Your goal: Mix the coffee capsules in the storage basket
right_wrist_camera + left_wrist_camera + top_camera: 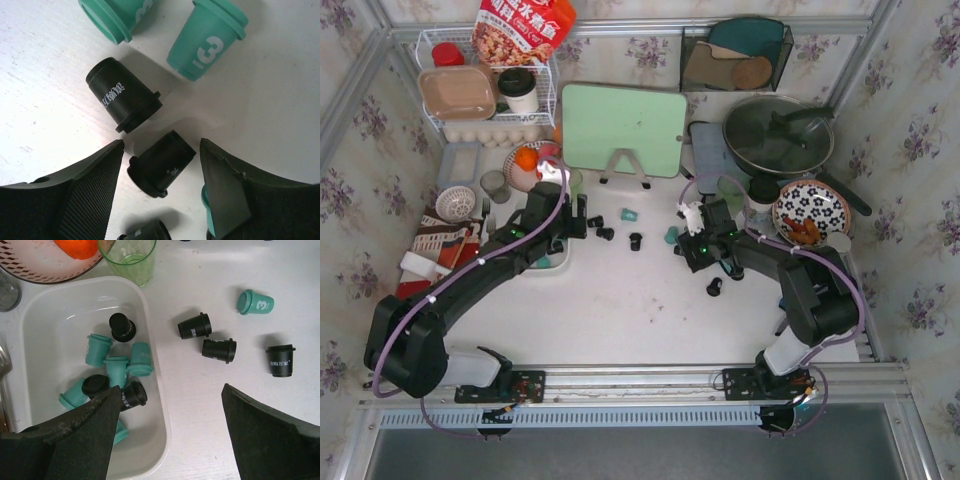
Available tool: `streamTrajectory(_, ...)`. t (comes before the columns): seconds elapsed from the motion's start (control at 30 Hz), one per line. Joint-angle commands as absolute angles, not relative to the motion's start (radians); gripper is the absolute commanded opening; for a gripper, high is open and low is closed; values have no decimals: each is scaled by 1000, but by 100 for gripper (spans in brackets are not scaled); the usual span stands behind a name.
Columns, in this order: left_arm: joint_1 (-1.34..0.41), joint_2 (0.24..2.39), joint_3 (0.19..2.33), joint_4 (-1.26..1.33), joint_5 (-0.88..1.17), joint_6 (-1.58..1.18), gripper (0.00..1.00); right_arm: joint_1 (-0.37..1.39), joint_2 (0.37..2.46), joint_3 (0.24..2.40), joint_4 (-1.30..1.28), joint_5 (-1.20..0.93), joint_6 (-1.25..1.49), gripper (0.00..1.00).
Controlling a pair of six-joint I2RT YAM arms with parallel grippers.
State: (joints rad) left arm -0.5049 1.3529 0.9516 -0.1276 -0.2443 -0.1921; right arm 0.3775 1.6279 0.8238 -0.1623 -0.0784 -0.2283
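Observation:
The white storage basket (155, 390) holds several teal and black coffee capsules (116, 371). In the top view the basket (560, 268) is mostly hidden under my left arm. My left gripper (171, 387) (568, 228) is open and empty, its jaws straddling the basket's right rim. Three black capsules (219, 349) and a teal one (255, 302) lie on the table to its right. My right gripper (161, 141) (685, 248) is open, low over the table, with a lying black capsule (162, 162) between its fingers, untouched. Another black capsule (122, 95) and two teal ones (210, 40) lie just beyond.
A translucent green cup (127, 257) and a plate with an orange (50, 260) stand just beyond the basket. A green cutting board (623, 128), a pan (778, 135), a floral plate (810, 210) and a white wire rack (490, 90) line the back. One black capsule (714, 288) lies nearer.

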Motion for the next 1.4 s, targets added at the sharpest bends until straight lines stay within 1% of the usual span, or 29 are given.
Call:
streamTrajectory(0.0,-519,1349,949,-118,-256,-180,83,377,1589,811,-171,-40,-98,69)
streamTrajectory(0.17,-535,1333,933,-112,-260,-184,83,383,1509,783,-119,41,133,66)
streamTrajectory(0.27,-544,1327,930,-112,-259,-184,83,389,1485,780,-120,76,231,62)
streamTrajectory(0.3,-549,1322,930,-113,-259,-183,83,390,1484,780,-122,112,288,53)
streamTrajectory(0.43,-555,1313,926,-113,-260,-182,83,389,1524,792,-135,122,313,45)
streamTrajectory(0.5,-558,1308,923,-112,-260,-182,83,388,1545,798,-143,128,317,42)
streamTrajectory(0.73,-564,1307,922,-108,-258,-183,83,389,1600,817,-181,141,317,41)
streamTrajectory(0.97,-585,1312,928,-99,-246,-156,83,390,1587,808,-173,120,277,32)
streamTrajectory(1.07,-598,1304,913,-56,-182,-115,82,390,1531,790,-151,115,263,28)
streamTrajectory(1.17,-623,1286,869,49,-92,-53,82,388,1455,767,-118,84,252,24)
streamTrajectory(1.3,-658,1267,817,187,96,35,82,395,1334,731,-73,-5,261,24)
streamTrajectory(1.37,-688,1262,788,254,226,107,82,402,1257,706,-31,-84,274,24)
